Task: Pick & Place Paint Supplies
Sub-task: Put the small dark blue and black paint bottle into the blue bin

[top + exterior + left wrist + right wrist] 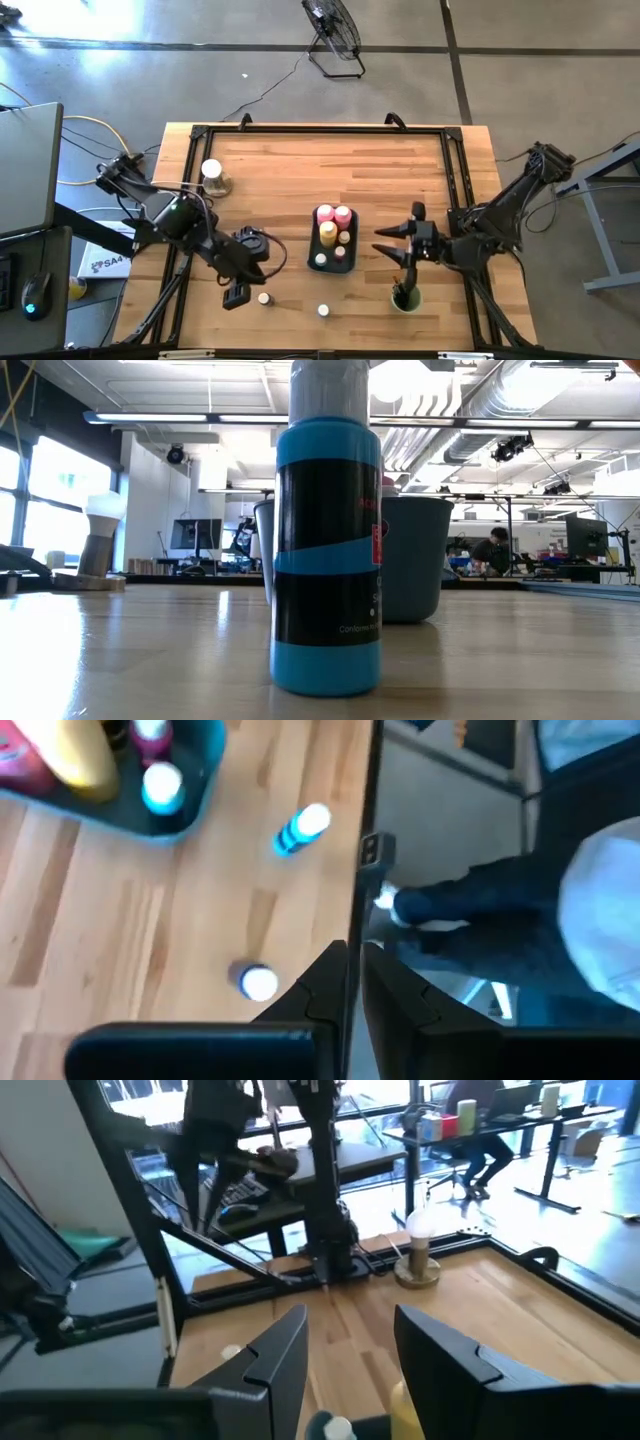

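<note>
Two loose jars [264, 298], one tray [352, 240]

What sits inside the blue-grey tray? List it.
In the tray: two pink squeeze bottles, one yellow squeeze bottle, and pale-capped jars. The tray floor under them is covered; anything lying flat there cannot be seen.

light: bright, even, from ceiling strip lamps and windows behind the blue black-banded plastic jar [326, 550] | glare: blown-out white at those windows – pale sheen on the light wooden slatted tabletop [300, 170] | shadows: soft, short under the jar | blur: jar close and soft-edged; left wrist view smeared – far room hazy
</note>
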